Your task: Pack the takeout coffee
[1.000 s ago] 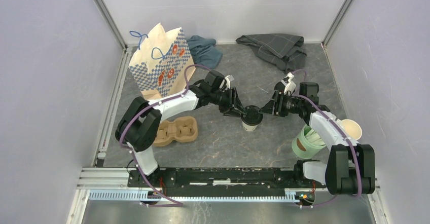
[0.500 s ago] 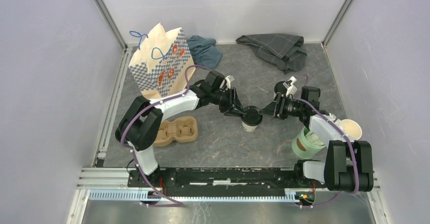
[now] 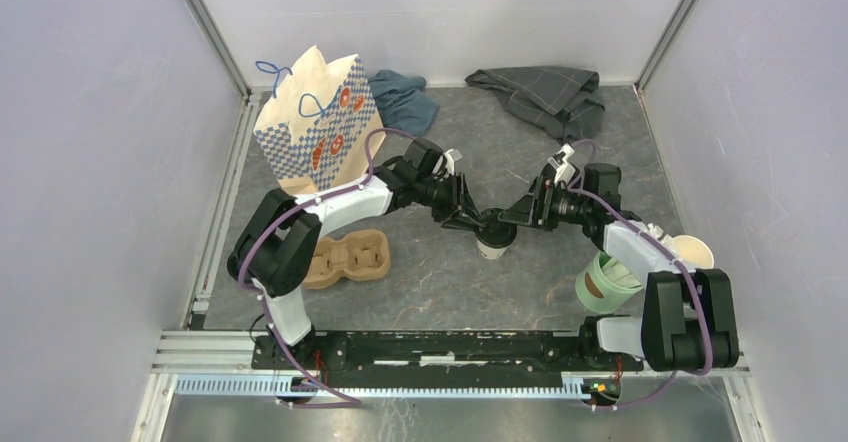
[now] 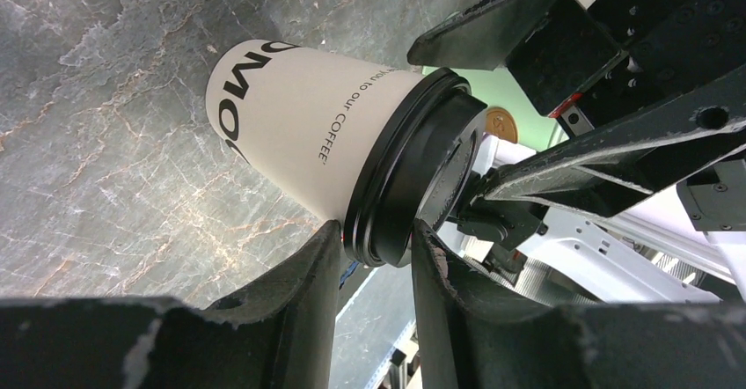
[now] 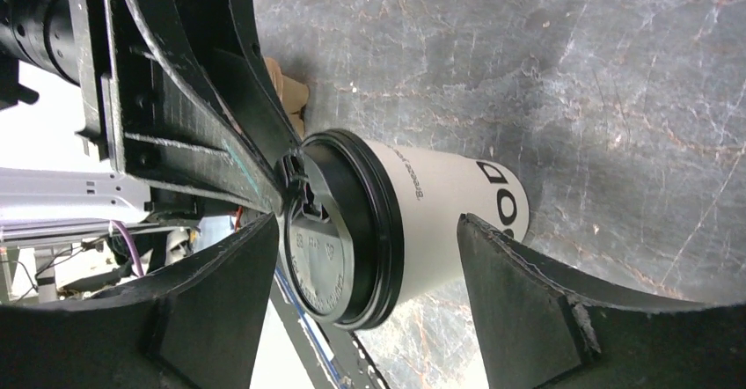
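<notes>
Both sides of the takeout coffee (image 3: 494, 234), upright on the bench (image 3: 450, 287), are covered: its lid rim (image 4: 380, 197) is clamped by the left fingers (image 4: 295, 297); the right fingers (image 5: 537, 297) are spread astride it, released

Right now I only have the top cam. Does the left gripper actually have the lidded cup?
Observer: Yes. The left wrist view shows the left gripper closed on the rim of the black lid of the takeout coffee.
Operator: And the right?
Observer: The right gripper is open, one finger on each side of the cup.
Operator: Lid seated?
Observer: It looks pressed on all round in the right wrist view.
</notes>
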Robot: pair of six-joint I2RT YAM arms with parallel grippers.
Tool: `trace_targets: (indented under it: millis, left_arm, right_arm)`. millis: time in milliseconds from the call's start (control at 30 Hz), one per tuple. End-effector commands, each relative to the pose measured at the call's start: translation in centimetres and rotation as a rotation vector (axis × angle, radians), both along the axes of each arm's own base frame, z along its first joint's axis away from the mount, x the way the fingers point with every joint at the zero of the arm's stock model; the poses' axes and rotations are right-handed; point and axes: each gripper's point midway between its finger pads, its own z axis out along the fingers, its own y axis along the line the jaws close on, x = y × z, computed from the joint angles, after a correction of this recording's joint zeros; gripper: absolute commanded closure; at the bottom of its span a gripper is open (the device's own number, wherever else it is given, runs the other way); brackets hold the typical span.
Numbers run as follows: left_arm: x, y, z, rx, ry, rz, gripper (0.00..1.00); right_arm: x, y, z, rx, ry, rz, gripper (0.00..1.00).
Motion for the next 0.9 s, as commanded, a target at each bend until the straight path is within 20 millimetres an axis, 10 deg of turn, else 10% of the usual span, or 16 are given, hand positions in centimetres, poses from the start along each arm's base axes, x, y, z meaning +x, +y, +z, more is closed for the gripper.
trace_targets:
  millis: [0,233,600,867]
  left_arm:
    - [-0.7,0.5,-2.0,0.071,0.008,-0.033,0.59]
    - [-0.8,0.5,-2.3,0.081,0.007,-0.039,0.6]
    - [-2.0,2.4,-5.9,0.163,0.052,-0.024,0.61]
    - [-0.7,0.8,-2.1,0.082,-0.001,-0.035,0.54]
  right_arm:
    - [2.4,0.6,2.2,0.04,-0.075,-0.014,0.19]
    - [3.4,0.6,0.4,0.037,-0.022,-0.058,0.27]
    - [-0.5,-2.5,-7.7,-0.211,0.146,-0.141,0.38]
    - [1.2,-1.3,-0.5,-0.157,0.007,-0.02,0.21]
